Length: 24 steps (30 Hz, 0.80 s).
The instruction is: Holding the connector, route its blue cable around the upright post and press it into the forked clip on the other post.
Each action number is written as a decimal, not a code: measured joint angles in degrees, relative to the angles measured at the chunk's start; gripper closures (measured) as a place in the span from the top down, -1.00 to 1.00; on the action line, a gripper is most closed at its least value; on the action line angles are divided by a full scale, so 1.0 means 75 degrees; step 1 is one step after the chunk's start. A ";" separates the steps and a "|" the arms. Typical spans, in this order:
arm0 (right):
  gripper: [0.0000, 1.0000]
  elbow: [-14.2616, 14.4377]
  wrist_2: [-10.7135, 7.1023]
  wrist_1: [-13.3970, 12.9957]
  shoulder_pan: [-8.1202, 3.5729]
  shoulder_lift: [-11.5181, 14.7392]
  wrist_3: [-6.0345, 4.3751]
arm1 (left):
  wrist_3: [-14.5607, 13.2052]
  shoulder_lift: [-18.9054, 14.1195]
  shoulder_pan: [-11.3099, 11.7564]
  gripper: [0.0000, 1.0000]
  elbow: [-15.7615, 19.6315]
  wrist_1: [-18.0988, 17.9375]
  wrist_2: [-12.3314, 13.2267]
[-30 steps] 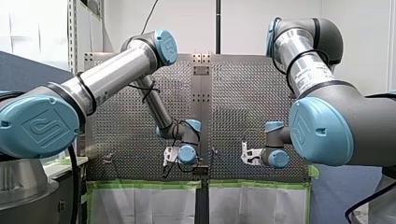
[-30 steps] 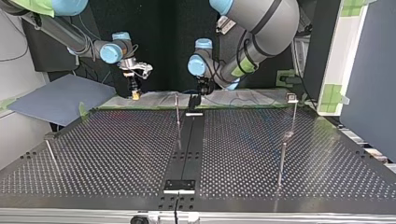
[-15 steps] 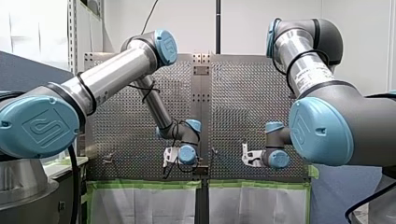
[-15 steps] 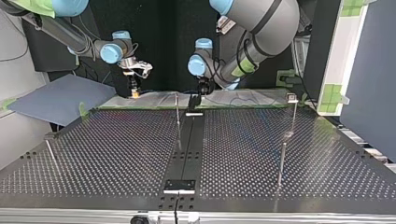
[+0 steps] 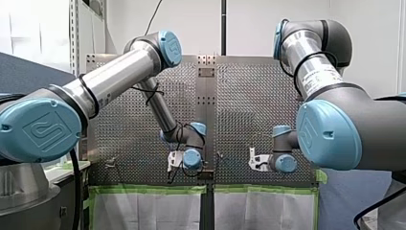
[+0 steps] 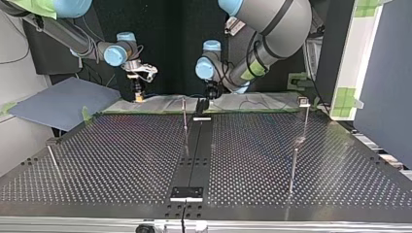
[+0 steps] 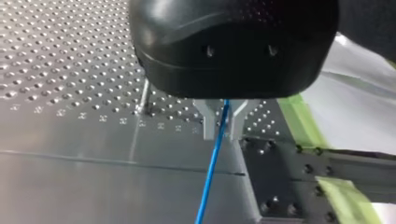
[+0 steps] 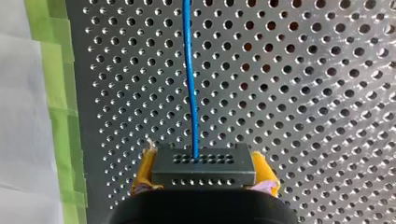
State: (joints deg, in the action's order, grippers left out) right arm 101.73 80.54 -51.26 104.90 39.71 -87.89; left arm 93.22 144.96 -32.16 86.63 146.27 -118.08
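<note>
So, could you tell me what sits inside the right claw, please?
My right claw holds a dark connector between yellow pads, blue cable leaving its face. The claw's body hides the connector's rear.

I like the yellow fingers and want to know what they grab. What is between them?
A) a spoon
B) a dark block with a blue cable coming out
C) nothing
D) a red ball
B: in the right wrist view, my right gripper has its yellow pads clamped on the dark connector, and the blue cable runs out of that block.
</note>
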 joint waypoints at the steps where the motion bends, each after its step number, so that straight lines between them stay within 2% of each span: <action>1: -1.00 -0.0008 0.0005 -0.0042 -0.0003 -0.0001 -0.0018 | 0.0009 0.0000 0.0010 -0.65 -0.0031 -0.0016 0.0003; 4: -1.00 -0.0036 0.0063 -0.0126 -0.0019 -0.0006 -0.0048 | 0.0047 0.0000 0.0050 -0.65 -0.0141 -0.0001 0.0010; 8: -1.00 -0.0094 0.0270 -0.0166 -0.0047 -0.0013 -0.0051 | 0.0086 0.0000 0.0101 -0.65 -0.0265 0.0113 0.0040; 14: -1.00 -0.0210 0.0499 -0.0061 -0.0095 -0.0023 -0.0045 | 0.0096 0.0000 0.0142 -0.70 -0.0309 0.0180 0.0057; 22: -1.00 -0.0308 0.0530 0.0043 -0.0111 -0.0027 -0.0038 | 0.0093 0.0001 0.0150 -0.70 -0.0311 0.0197 0.0098; 24: -1.00 -0.0311 0.0521 0.0041 -0.0112 -0.0028 -0.0038 | 0.0090 0.0001 0.0155 -0.65 -0.0311 0.0220 0.0107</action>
State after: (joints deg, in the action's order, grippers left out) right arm 99.40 84.44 -50.95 104.06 39.49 -88.17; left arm 93.90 144.97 -31.00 84.30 147.92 -117.28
